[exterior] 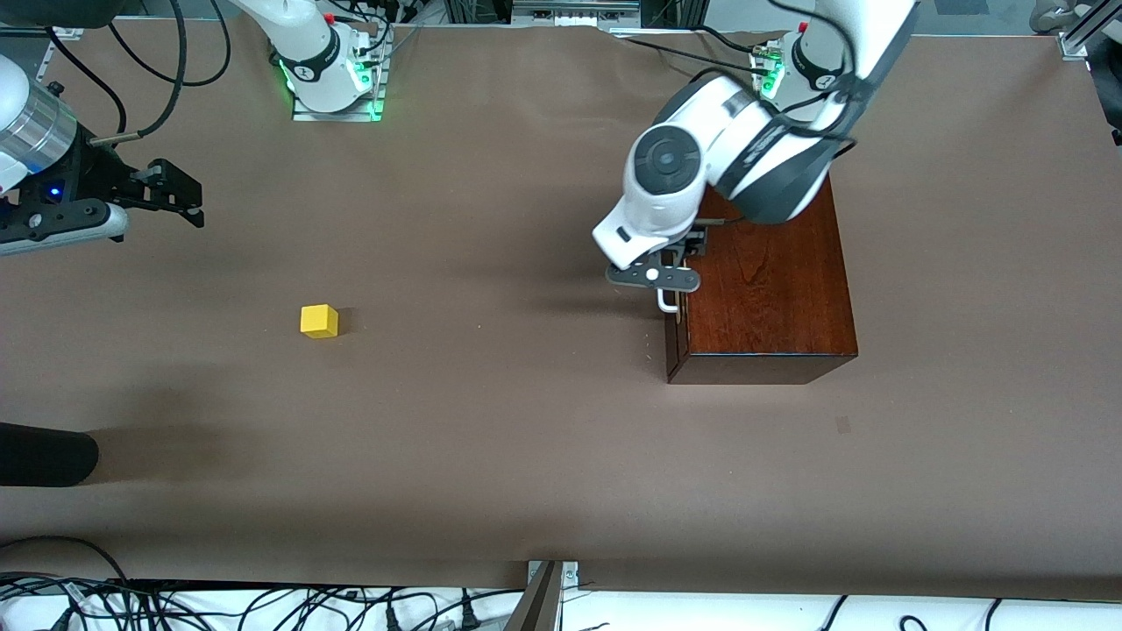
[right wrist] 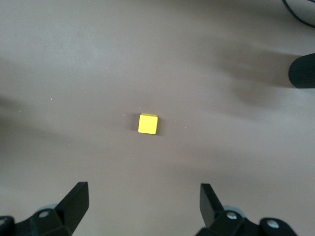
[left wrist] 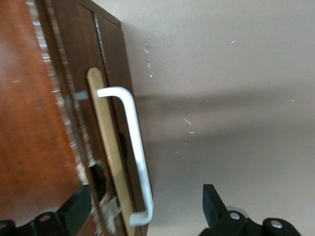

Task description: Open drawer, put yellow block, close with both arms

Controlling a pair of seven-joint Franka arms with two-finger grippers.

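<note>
The dark mahogany box (exterior: 771, 289) stands toward the left arm's end of the table. Its drawer front (left wrist: 112, 64) looks shut, with the white bar handle (left wrist: 134, 137) facing the right arm's end. My left gripper (exterior: 668, 296) is open at the handle, and in the left wrist view (left wrist: 146, 196) its fingers straddle the handle's end without closing on it. The yellow block (exterior: 319, 321) lies on the table toward the right arm's end. My right gripper (exterior: 180, 200) is open and empty in the air, with the block (right wrist: 148, 124) ahead of its fingers (right wrist: 142, 189).
A black rounded object (exterior: 44, 456) lies at the table's edge at the right arm's end, nearer the front camera than the block; it also shows in the right wrist view (right wrist: 302, 71). Cables hang along the near edge. Brown tabletop (exterior: 491, 421) stretches between block and box.
</note>
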